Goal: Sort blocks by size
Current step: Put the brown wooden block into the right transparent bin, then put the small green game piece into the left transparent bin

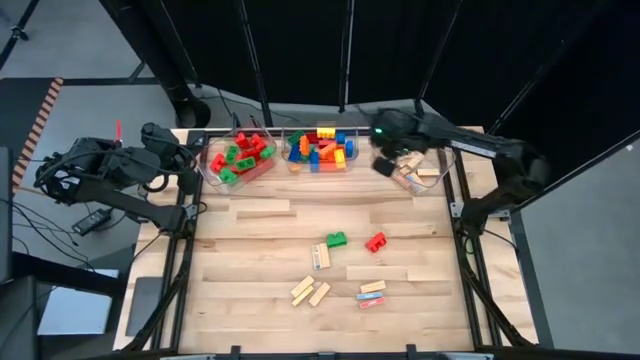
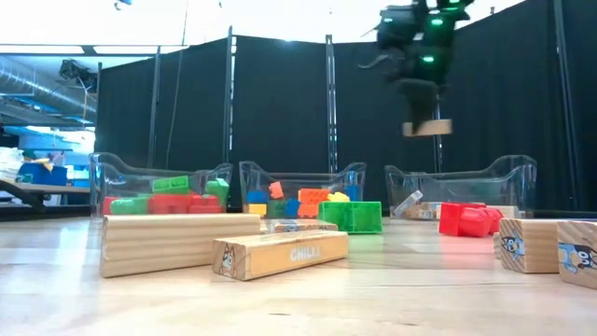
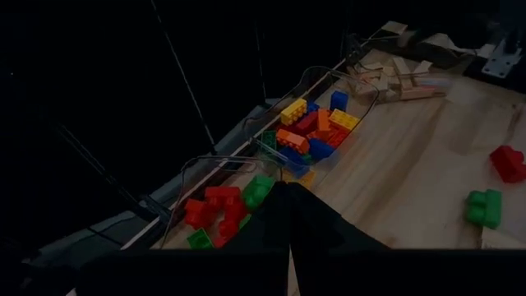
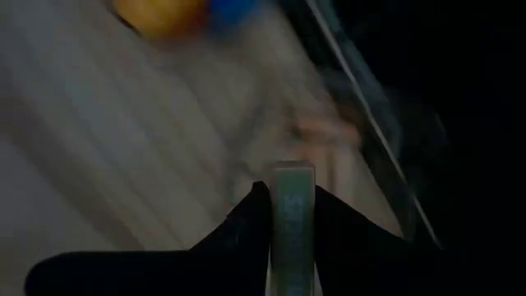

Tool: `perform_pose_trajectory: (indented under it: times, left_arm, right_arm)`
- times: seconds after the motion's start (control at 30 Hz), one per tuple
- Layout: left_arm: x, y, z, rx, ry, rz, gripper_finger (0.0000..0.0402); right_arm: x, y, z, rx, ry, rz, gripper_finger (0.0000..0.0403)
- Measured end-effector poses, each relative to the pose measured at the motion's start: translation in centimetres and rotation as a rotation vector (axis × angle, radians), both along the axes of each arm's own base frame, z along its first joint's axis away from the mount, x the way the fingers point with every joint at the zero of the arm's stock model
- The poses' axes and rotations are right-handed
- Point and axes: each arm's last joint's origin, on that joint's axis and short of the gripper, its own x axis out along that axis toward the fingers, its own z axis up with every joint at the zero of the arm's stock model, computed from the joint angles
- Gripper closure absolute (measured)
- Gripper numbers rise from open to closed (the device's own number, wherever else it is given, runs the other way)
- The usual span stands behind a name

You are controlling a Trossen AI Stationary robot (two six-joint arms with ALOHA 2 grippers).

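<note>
My right gripper [image 2: 422, 110] hangs high above the right clear bin [image 2: 522, 177] at the table's far right, shut on a tan wooden bar [image 2: 427, 128]. In the high view this gripper [image 1: 384, 165] is at that bin's left end. My left gripper [image 3: 288, 215] waits shut and empty beside the left bin [image 1: 212, 172], at the table's far left. Loose on the table lie a green brick [image 1: 336, 240], a red brick [image 1: 376, 241] and several wooden bars [image 1: 311, 291]. My right gripper pinches the wooden bar between its two fingers, which point down from above. In the right wrist view the bar's narrow face [image 4: 292, 215] shows between the finger ends. The bar hangs about level below the fingers [image 2: 417, 93], clear of the bin and the table.
Three clear bins stand along the far edge: the left one holds red and green bricks [image 1: 240, 155], the middle one mixed coloured bricks [image 1: 320, 150], the right one wooden bars [image 1: 415, 175]. Three more bars [image 1: 371, 294] lie near the front right.
</note>
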Motion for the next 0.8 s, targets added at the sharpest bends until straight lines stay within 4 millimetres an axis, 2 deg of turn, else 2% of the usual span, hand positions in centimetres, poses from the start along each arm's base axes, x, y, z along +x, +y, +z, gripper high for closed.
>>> perform_pose_trajectory:
  times: [0.1, 0.23, 0.27, 0.33, 0.47, 0.57, 0.63, 0.7, 0.8]
  left_arm:
    - [0.0, 0.0, 0.0, 0.000, 0.000, 0.000, 0.0397]
    - [0.0, 0.1, 0.0, 0.016, -0.003, 0.017, 0.0397]
    - [0.0, 0.1, 0.0, 0.021, -0.004, 0.022, 0.0397]
    - [-0.1, 0.1, 0.1, 0.030, -0.005, 0.032, 0.0397]
    - [-0.1, 0.1, 0.1, 0.037, -0.006, 0.039, 0.0397]
    - [-0.1, 0.1, 0.1, 0.037, -0.006, 0.040, 0.0397]
    - [-0.1, 0.1, 0.1, 0.036, -0.008, 0.040, 0.0397]
    - [-0.1, 0.1, 0.1, 0.036, -0.008, 0.040, 0.0397]
    - [-0.1, 0.1, 0.1, 0.035, -0.008, 0.041, 0.0397]
  right_arm:
    - [-3.4, -0.1, -0.9, -0.045, 0.012, -0.139, 0.0328]
    - [-5.3, -0.8, -3.1, -0.019, 0.041, -0.215, 0.0327]
    - [-5.4, -1.0, -3.1, -0.016, 0.032, -0.232, 0.0317]
    - [-5.6, -1.2, -3.3, -0.014, 0.025, -0.252, 0.0269]
    - [-5.5, -1.5, -3.2, -0.020, 0.022, -0.261, 0.0159]
    - [-5.2, -1.6, -2.5, -0.017, -0.013, -0.251, 0.0109]
    - [-4.6, -1.2, -1.7, 0.032, -0.078, -0.174, 0.0095]
    - [-3.3, -0.2, -0.7, 0.117, -0.223, -0.039, 0.0093]
    - [-0.8, 2.3, -0.2, 0.242, -0.383, 0.179, 0.0099]
